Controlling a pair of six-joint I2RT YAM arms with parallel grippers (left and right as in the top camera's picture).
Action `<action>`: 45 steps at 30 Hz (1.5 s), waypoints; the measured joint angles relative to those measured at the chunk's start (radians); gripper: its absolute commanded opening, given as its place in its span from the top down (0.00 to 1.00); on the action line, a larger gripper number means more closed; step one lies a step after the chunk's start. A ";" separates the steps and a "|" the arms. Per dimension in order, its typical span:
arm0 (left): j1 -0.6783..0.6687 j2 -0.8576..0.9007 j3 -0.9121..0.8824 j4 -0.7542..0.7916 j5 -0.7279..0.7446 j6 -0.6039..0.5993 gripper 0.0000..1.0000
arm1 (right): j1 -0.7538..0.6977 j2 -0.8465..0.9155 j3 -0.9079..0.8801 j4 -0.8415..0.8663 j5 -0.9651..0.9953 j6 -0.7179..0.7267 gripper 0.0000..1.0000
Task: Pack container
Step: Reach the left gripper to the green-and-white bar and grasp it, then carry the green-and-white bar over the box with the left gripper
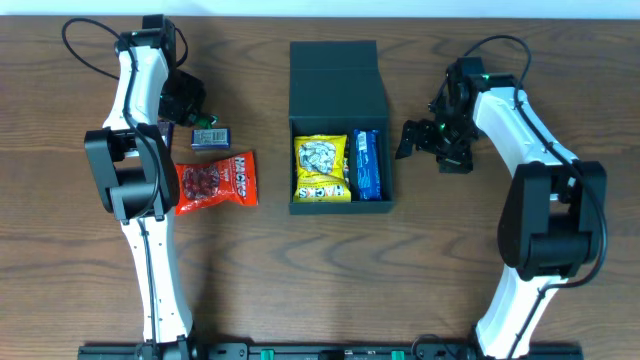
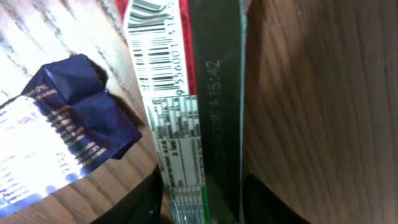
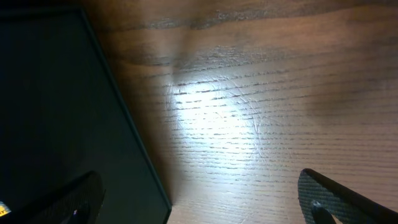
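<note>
I'm lining my left tool (image 1: pixel 195 112) over the barcode-backed dark green packet (image 2: pixel 168 93) near the table's far-left corner; can't tell if it's pinching. Aiming mid-packet, clear of the blue candy (image 2: pixel 81 118). Right tool (image 1: pixel 410 140) is hanging spread beside the open container (image 1: pixel 335 80), far-centre.

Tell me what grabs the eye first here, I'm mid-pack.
The open dark container sits mid-table with a yellow packet and a blue packet side by side inside. Left of it, a bright red packet lies outside, and the right gripper is open just right of the container.
</note>
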 measured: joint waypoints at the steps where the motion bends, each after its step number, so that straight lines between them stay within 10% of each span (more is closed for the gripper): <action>1: 0.000 0.000 0.000 0.001 0.000 0.000 0.63 | 0.000 0.000 0.000 0.000 0.000 0.000 0.01; 26: 0.000 0.016 0.114 -0.056 -0.008 0.058 0.94 | -0.014 0.000 0.000 -0.029 -0.001 0.000 0.01; 45: -0.231 0.016 0.444 -0.264 -0.121 0.248 0.94 | -0.246 0.001 0.306 -0.224 0.027 -0.062 0.01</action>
